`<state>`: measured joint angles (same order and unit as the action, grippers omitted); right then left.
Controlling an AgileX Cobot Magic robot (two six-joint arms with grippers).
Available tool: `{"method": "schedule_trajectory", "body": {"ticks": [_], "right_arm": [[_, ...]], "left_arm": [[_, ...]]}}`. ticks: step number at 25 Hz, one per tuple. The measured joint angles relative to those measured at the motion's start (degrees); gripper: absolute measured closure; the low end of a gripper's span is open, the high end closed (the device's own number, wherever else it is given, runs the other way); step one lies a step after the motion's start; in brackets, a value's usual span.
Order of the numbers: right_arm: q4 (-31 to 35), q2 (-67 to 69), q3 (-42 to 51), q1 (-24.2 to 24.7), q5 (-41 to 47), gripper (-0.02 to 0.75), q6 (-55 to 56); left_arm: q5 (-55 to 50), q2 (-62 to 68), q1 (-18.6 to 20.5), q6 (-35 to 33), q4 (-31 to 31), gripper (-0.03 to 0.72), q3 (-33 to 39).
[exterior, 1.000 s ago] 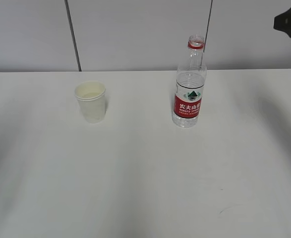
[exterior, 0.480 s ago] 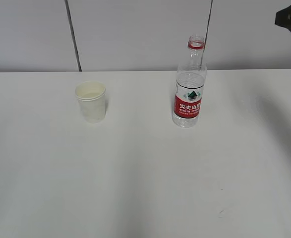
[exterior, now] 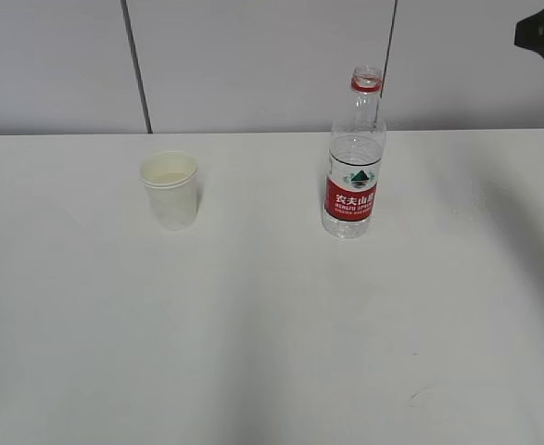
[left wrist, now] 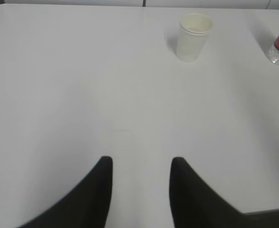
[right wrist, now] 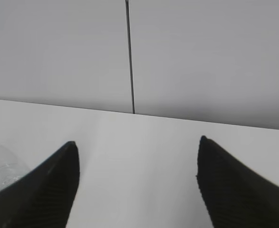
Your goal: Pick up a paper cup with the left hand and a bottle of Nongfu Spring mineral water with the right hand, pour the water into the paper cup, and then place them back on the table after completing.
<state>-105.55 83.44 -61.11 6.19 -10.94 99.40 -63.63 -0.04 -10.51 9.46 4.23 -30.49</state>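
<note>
White paper cup (left wrist: 194, 30) upright, far ahead and right of half-open, empty left gripper (left wrist: 141, 164); right gripper (right wrist: 137, 145) wide open, empty

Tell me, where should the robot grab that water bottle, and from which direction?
Probably around the labelled body of the bottle, coming in level from the right, where the right gripper already stands open. The bottle stands upright with no cap, so a sideways grip keeps it vertical. The body is round and straight there, while the neck is thin and the paper cup stands well to its left.

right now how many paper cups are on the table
1. The paper cup stands upright on the table, left of the water bottle; none looks hidden.
</note>
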Motion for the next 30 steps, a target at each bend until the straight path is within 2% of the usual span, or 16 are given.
{"method": "schedule_trajectory", "body": {"ticks": [9,16,18,30], "right_arm": [[0.00,0.00,0.00,0.00,0.35,0.166,0.09],[0.00,0.00,0.00,0.00,0.48,0.166,0.09],[0.00,0.00,0.00,0.00,0.59,0.166,0.09],[0.00,0.00,0.00,0.00,3.77,0.166,0.27]], "left_arm": [[0.20,-0.05,0.47,-2.15,-1.56,0.430,0.09],[0.20,-0.05,8.83,-2.27,-2.05,0.430,0.09],[0.20,-0.05,10.02,-2.27,-2.11,0.430,0.09],[0.20,-0.05,10.26,-2.27,-2.37,0.431,0.09]]}}
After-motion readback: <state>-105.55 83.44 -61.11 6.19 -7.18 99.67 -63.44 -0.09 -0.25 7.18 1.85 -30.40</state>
